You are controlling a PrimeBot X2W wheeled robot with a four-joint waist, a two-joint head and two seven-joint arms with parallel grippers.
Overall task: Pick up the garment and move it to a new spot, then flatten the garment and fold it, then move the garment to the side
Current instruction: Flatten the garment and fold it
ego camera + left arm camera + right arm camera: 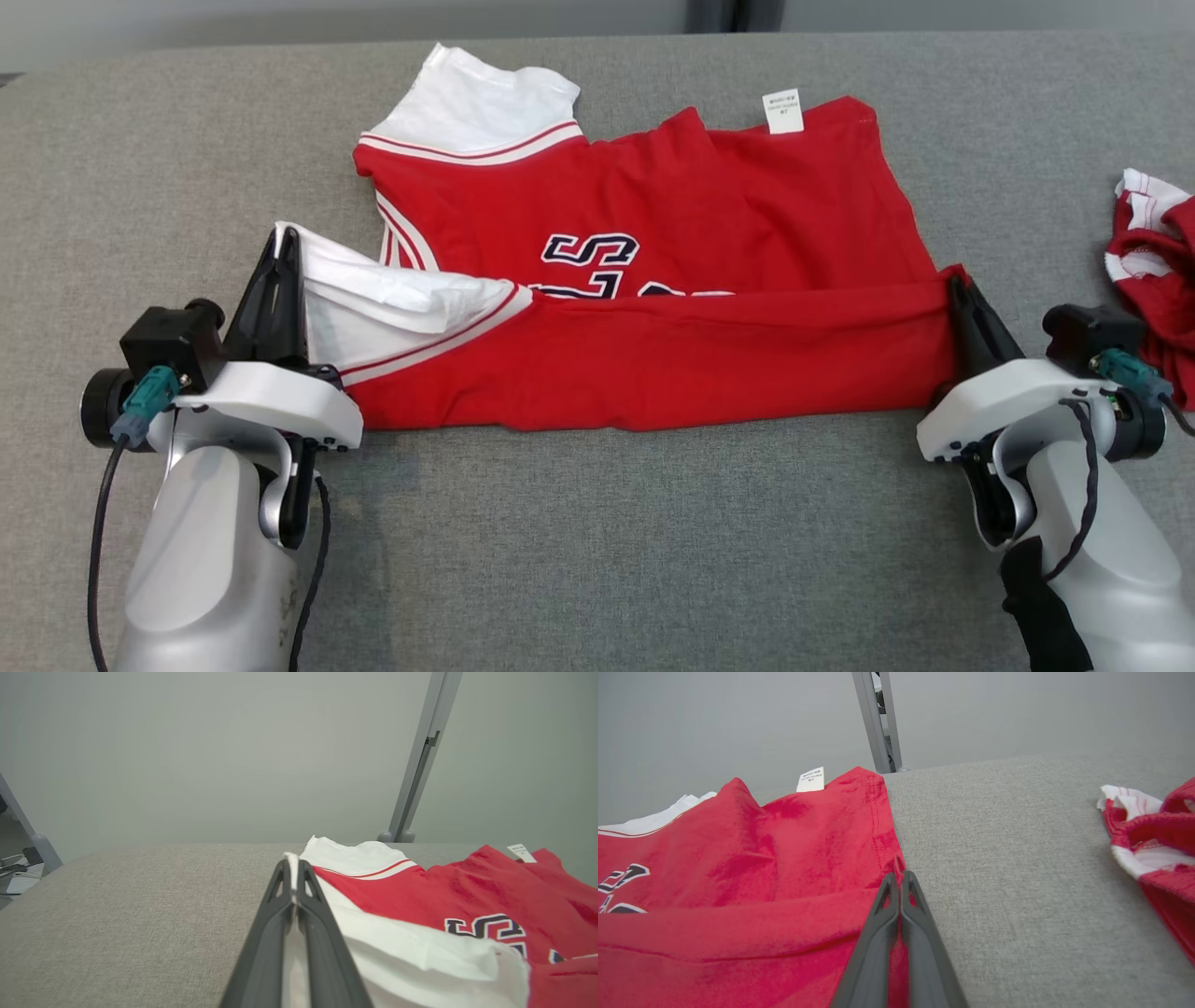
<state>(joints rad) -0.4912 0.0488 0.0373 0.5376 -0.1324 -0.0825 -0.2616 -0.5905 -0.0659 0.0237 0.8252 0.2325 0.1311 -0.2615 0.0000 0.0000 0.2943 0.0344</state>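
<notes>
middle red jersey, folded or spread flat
Partly folded: the red jersey has its near edge doubled over the front, half hiding the lettering; left gripper and right gripper are shut on the fold's ends.

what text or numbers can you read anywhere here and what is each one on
"S": one navy block letter with a white outline, on the red jersey; it could also be a 5.
More navy lettering just below it: cut off by the folded-over edge, not readable.
White tag at the jersey's far edge: printed lines too small to read.
</notes>
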